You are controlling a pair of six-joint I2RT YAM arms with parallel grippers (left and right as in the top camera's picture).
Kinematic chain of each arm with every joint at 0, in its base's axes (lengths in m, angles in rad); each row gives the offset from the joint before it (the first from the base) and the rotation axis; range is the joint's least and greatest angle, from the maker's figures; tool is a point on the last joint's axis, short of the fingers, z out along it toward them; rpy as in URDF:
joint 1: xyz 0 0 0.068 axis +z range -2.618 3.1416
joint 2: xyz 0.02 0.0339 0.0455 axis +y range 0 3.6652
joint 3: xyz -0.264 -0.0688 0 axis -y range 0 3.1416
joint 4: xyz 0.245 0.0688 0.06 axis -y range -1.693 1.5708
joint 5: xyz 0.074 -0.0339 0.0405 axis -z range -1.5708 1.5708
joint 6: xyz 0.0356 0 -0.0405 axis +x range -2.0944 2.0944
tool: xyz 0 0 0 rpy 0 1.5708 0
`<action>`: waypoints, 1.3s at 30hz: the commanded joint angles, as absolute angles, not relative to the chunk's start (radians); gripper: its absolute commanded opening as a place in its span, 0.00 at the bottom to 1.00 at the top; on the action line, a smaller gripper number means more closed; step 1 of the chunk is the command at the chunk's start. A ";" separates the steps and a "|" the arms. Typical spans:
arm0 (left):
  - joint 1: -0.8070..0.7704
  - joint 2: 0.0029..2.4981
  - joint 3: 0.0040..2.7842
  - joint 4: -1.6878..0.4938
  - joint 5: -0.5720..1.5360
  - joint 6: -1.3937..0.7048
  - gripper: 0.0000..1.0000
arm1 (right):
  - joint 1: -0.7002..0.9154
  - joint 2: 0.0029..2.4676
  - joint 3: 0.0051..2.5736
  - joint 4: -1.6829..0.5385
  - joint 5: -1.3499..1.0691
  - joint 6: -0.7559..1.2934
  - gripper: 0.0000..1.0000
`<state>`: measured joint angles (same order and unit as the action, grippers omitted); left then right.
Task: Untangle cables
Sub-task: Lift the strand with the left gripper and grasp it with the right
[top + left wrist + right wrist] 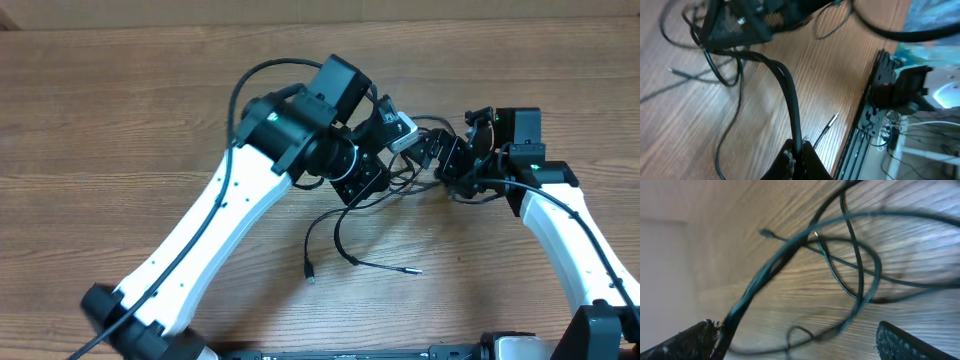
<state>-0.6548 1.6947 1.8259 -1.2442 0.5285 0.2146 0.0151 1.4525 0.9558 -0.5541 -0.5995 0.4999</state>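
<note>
Thin black cables (340, 245) lie tangled on the wooden table between my two grippers, with loose plug ends trailing toward the front (414, 270) (308, 273). My left gripper (403, 140) is shut on one cable; in the left wrist view the jaws (801, 152) pinch a black cord (791, 92) that runs up toward the right gripper (735, 25). My right gripper (447, 157) is open; in the right wrist view its fingers (795, 332) stand wide apart. Looped cables (860, 275) hang in front of them, and one strand passes right beside the left finger.
A black frame rail (869, 105) runs along the table's front edge, with equipment and other wires beyond it. A plug tip (832, 119) lies near that edge. The arm's own thicker black wire (245, 85) arcs over the left arm.
</note>
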 commanded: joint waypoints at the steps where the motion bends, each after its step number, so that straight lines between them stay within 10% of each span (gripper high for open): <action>1: -0.655 1.636 1.837 -1.238 0.567 0.251 0.04 | 0.020 1.454 0.988 -0.525 -0.608 0.727 0.96; 13: -0.662 1.636 1.837 -1.244 0.577 0.251 0.04 | 0.054 1.454 0.988 -0.395 -0.758 1.159 0.80; 23: -0.662 1.636 1.837 -1.251 0.573 0.251 0.04 | 0.055 1.454 0.988 -0.403 -0.714 1.162 0.21; 39: -0.662 1.636 1.837 -1.253 0.566 0.251 0.04 | 0.056 1.454 0.988 -0.530 -0.509 1.128 0.04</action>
<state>-0.6548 1.6478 1.8259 -1.2537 0.5495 0.2207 0.0498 1.4525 0.9657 -0.5350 -0.5472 1.1454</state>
